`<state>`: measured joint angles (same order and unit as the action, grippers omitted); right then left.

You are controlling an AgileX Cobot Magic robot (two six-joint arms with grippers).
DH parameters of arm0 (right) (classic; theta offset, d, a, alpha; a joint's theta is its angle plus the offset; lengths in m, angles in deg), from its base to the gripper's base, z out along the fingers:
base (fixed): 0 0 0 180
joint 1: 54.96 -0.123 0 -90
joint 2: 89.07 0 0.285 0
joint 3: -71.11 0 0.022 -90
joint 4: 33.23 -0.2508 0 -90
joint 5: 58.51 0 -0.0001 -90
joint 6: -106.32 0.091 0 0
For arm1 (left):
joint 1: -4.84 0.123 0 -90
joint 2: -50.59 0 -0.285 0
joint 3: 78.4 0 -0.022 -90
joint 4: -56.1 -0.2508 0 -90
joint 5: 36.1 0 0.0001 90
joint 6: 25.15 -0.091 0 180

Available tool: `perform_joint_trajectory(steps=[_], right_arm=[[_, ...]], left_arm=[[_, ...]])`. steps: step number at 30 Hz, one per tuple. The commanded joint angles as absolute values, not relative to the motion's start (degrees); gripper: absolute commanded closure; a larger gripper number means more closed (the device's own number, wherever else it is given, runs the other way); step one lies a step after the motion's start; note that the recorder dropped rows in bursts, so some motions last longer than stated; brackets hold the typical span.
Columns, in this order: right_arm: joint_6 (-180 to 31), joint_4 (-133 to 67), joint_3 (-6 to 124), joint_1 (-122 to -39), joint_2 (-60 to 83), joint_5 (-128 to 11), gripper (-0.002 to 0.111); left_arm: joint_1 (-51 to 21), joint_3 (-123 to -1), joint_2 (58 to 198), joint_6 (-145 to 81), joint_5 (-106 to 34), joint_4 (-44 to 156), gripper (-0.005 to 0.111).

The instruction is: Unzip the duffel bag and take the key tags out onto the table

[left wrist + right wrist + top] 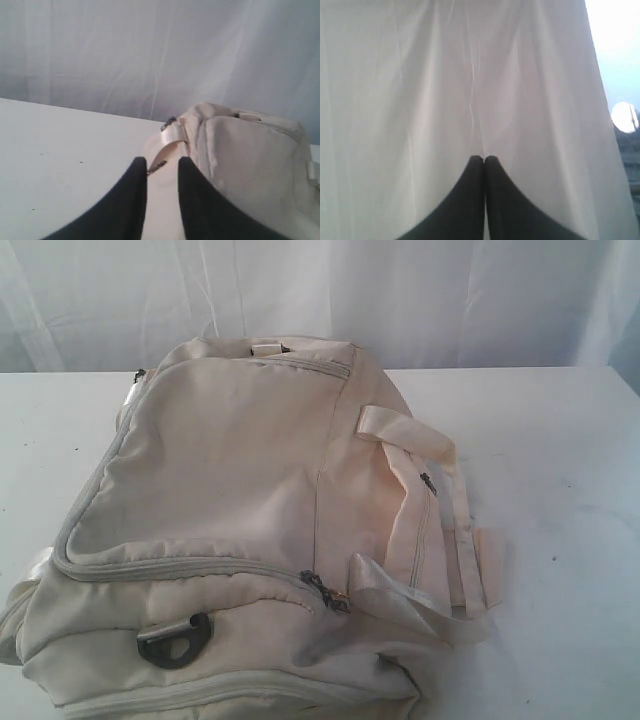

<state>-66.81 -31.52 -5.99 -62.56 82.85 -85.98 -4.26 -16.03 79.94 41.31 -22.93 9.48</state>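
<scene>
The cream duffel bag (240,530) lies zipped on the white table (560,460), filling the left and middle of the exterior view. Dark metal pulls (325,592) rest near its front right, and a dark buckle (175,642) sits below them. No arm shows in the exterior view. In the left wrist view my left gripper (162,161) is open, high at the bag's end (240,160), with a dark zipper pull (157,167) between its fingertips (139,165), close to one of them. My right gripper (484,159) is shut, empty, facing only white curtain. The key tags are hidden.
A white curtain (400,290) hangs behind the table. Webbing handles (440,530) lie looped on the bag's right side. Bare tabletop spreads to the right of the bag (570,570) and at the far left (40,440).
</scene>
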Motion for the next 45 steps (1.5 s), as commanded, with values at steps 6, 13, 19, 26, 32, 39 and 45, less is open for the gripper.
perform_joint_trajectory(steps=[6,13,19,26,32,39,45], right_arm=[[-51.64,-33.23,1.58,-62.33,83.14,-77.15,0.108],[-51.64,-30.23,19.17,-62.58,73.57,-53.5,0.108],[-51.64,-31.95,32.79,-65.88,57.38,-42.32,0.108],[-82.33,-63.92,44.86,-73.24,41.48,-25.46,0.108],[-126.59,-97.12,47.29,-76.67,33.73,-9.83,0.108],[-129.3,-106.91,47.29,-76.72,31.63,-8.5,0.108],[-128.74,-106.91,47.29,-76.72,31.63,-10.59,0.108]], left_arm=[[-7.15,-16.46,84.13,82.78,-5.55,-30.09,0.043],[-7.15,-15.16,85.18,95.86,5.4,-43.85,0.043],[-7.15,-13.64,85.18,94.27,-3.79,-43.85,0.043],[-7.15,-13.48,85.18,95.89,2.2,-43.85,0.043],[-7.15,-9.95,85.18,95.89,-0.99,-43.85,0.043],[-7.15,-9.83,85.18,95.89,0.71,-43.85,0.043],[-7.15,-9.83,85.18,95.89,1.84,-43.85,0.057]])
